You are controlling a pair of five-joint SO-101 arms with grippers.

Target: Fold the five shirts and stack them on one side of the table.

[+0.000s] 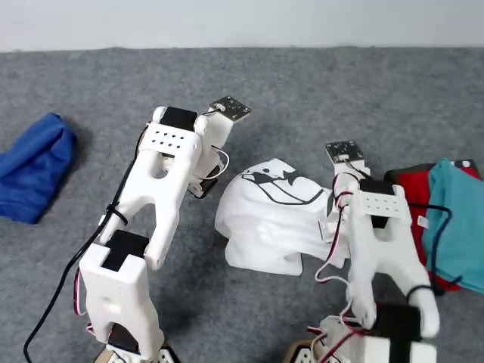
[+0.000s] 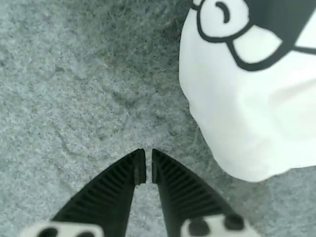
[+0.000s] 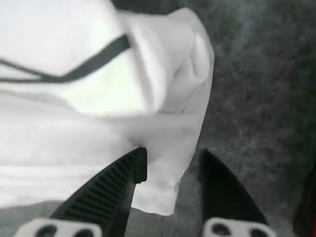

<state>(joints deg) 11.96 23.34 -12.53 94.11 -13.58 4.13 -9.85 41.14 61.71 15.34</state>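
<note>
A crumpled white shirt [image 1: 272, 219] with a black line drawing lies in the middle of the grey carpet. My left gripper [image 2: 146, 165] hovers over bare carpet just beside the white shirt [image 2: 247, 98], fingers shut on nothing; from above it sits at the shirt's left edge [image 1: 203, 187]. My right gripper [image 3: 170, 165] is open, its fingers astride a loose edge of the white shirt [image 3: 98, 98]; from above it is at the shirt's right side [image 1: 333, 208]. A blue shirt [image 1: 34, 166] lies bunched at the far left. A red shirt [image 1: 412, 200] and a teal shirt [image 1: 457, 219] lie at the right.
Grey carpet [image 1: 302, 91] covers the whole table, with open room at the back and between the blue shirt and the left arm. The red and teal shirts sit close beside the right arm.
</note>
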